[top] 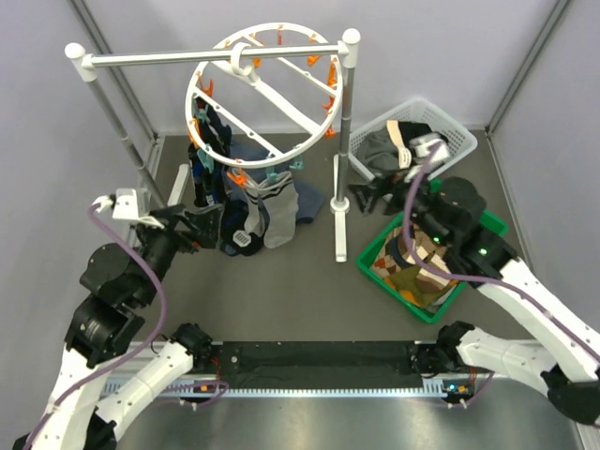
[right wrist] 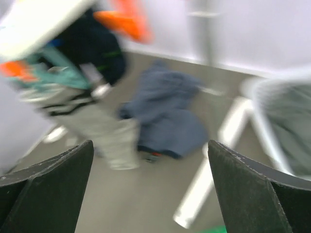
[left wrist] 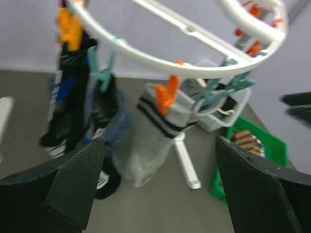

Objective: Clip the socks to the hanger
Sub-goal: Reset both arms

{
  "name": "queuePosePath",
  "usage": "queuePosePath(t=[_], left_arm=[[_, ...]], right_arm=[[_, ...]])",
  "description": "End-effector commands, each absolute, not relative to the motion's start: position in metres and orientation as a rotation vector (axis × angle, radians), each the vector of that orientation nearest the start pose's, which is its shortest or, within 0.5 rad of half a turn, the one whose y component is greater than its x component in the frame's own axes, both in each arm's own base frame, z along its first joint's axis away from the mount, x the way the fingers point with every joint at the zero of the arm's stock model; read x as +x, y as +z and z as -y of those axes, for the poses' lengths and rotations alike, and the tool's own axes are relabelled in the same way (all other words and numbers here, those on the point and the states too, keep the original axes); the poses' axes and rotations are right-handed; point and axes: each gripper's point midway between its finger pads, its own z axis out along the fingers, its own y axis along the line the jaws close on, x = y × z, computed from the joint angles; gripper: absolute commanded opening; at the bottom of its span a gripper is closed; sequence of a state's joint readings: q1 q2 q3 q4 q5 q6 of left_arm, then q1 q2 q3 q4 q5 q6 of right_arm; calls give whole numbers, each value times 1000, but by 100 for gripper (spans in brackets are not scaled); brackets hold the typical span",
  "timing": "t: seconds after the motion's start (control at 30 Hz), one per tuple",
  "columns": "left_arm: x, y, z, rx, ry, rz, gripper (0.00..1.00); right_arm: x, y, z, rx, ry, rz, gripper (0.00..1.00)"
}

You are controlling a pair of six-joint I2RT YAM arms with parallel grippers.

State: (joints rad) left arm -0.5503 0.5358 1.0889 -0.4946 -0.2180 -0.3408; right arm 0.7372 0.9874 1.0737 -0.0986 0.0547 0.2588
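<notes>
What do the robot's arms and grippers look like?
The left arm and right arm have white links, black joints and a looping purple cable each. Their fingers are black, broad wedges. A small green light glows on the right arm.

A robotics lab test cell: bare pale walls (top: 37, 141) enclose a grey worktop (top: 281, 300), left arm (top: 112, 309) and right arm (top: 534, 300) bolted to its near rail (top: 319, 358).

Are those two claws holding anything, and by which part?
Nothing is held: the left gripper and the right gripper are both open and empty. The grey sock hangs from an orange clip on the hanger.
</notes>
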Motion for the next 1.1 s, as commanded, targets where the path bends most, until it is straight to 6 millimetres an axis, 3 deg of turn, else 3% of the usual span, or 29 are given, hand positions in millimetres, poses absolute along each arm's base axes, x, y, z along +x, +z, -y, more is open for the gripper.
queuePosePath(t=[0.0, 0.03, 0.07, 0.2, 0.37, 0.7, 1.07], left_arm=[[190, 362, 34, -192, -270, -1638, 99], [187, 361, 28, -212, -254, -1633, 99], [179, 362, 15, -250, -231, -1605, 99], [156, 370, -16, -363, -204, -1517, 99], [127, 383, -40, -413, -238, -1407, 99], [107, 370, -58, -486, -252, -1367, 99], [110, 365, -58, -494, -248, -1356, 99]], right_arm=[[272, 350, -131, 4, 411, -1690, 99], [266, 341, -116, 43, 371, -1718, 99], [255, 350, -93, 107, 326, -1675, 99], [227, 344, -44, 211, 200, -1623, 99], [200, 340, -13, 273, 161, -1538, 99], [177, 339, 17, 336, 123, -1392, 99], [178, 331, 20, 325, 90, -1394, 99]])
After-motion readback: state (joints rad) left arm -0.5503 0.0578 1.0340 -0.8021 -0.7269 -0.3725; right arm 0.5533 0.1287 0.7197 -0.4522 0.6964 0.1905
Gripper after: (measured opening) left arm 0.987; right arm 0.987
